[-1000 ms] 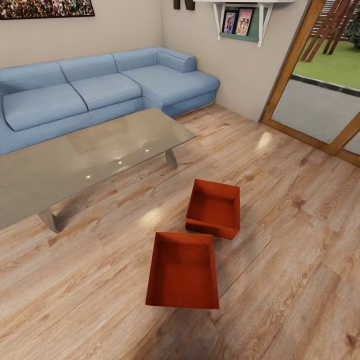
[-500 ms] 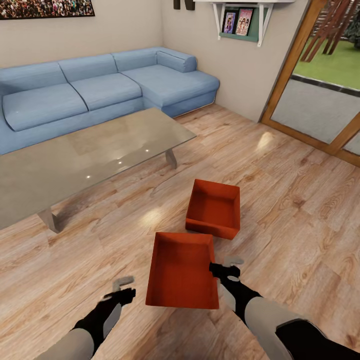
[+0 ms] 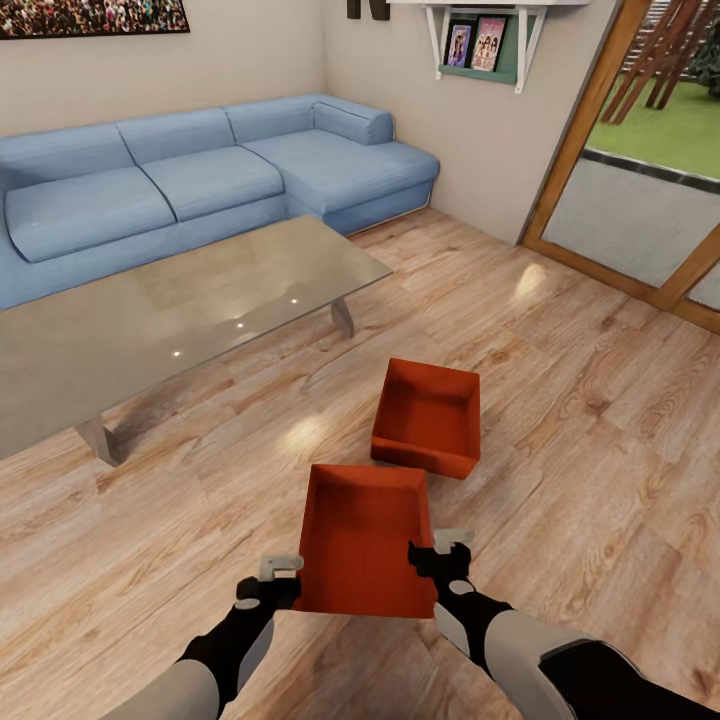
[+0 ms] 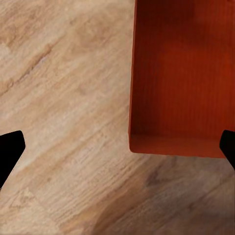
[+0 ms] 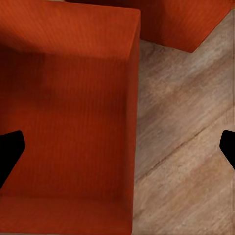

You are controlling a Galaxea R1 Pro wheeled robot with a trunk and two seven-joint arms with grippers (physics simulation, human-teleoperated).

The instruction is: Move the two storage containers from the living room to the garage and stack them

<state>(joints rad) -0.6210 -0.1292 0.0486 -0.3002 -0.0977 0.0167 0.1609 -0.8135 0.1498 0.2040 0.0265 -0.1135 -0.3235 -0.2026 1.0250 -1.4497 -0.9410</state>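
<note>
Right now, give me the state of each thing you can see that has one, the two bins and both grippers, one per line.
Near bin: upright on the wood floor, open top, empty, not gripped.
Far bin: upright on the floor, open top, empty, untouched.
Left gripper: open, at the near bin's left wall.
Right gripper: open, fingers straddling the near bin's right wall.

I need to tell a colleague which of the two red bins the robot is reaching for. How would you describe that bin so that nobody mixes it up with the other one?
Start at the glass coffee table before the blue sofa. On the wood floor in front of the table lie two red-orange open bins. The one meant is the nearer bin, between the left hand and right hand; the farther bin has no hands beside it.
</note>
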